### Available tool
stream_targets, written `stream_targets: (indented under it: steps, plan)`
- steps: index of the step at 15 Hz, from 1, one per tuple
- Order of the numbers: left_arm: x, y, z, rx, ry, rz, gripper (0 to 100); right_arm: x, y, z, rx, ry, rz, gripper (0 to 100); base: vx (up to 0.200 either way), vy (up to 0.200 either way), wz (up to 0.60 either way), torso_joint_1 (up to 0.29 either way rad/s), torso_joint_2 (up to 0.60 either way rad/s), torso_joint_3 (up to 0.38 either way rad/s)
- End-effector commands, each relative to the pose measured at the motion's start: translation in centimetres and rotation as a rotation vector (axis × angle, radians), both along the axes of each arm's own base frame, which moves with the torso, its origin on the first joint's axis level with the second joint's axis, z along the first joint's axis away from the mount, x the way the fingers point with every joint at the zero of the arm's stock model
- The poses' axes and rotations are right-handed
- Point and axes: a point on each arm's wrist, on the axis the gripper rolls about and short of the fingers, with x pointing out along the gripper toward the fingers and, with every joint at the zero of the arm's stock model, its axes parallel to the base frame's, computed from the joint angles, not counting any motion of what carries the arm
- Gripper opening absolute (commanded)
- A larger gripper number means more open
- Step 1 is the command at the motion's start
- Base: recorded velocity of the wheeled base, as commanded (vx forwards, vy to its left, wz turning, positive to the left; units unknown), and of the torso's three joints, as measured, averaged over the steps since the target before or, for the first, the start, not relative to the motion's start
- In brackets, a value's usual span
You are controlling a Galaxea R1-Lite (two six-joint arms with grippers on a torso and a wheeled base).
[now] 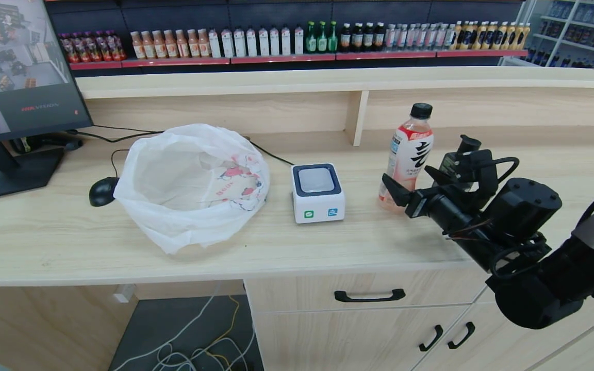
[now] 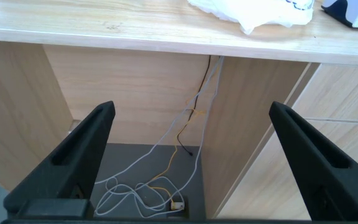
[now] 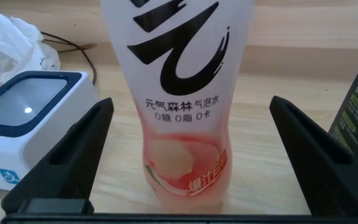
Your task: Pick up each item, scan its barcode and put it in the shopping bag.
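Right gripper (image 3: 191, 107): jaws wide apart, holding nothing, level with the lower half of the bottle (image 3: 182, 93), one finger on each side and neither touching.

Bottle: upright on the counter (image 1: 276, 242), right of the scanner (image 1: 317, 192). A dark item (image 1: 457, 159) stands just behind and to its right.

Left gripper (image 2: 191, 112): spread wide, empty, in front of the counter edge.

Bag (image 1: 194, 175): mouth open, left of the scanner.

Assessment: the step in hand appears to be the grasp.
- Advance until the body sits deep between the fingers, then close squarely on the waist.
- Keep the far finger off the dark item.
- A low grip risks tilt, so lift straight up.
- The barcode position cannot be told, so a turn over the scanner window may be needed.
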Motion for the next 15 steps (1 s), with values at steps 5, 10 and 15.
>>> stream_targets:
  steps: [5,10,15]
  plan:
    - [0.0,0.0,0.0,0.000,0.000,0.001,100,2.8,-0.9,0.0,0.010,-0.045,-0.039,100,0.000,0.000,0.00,0.000,0.00,0.000]
    - [0.0,0.0,0.0,0.000,0.000,0.001,100,3.4,-0.7,-0.2,0.012,-0.052,-0.039,100,0.000,0.000,0.00,0.000,0.00,0.000]
    - [0.0,0.0,0.0,0.000,0.000,0.001,100,3.3,0.2,0.0,0.014,-0.061,-0.018,100,0.000,0.000,0.00,0.000,0.00,0.000]
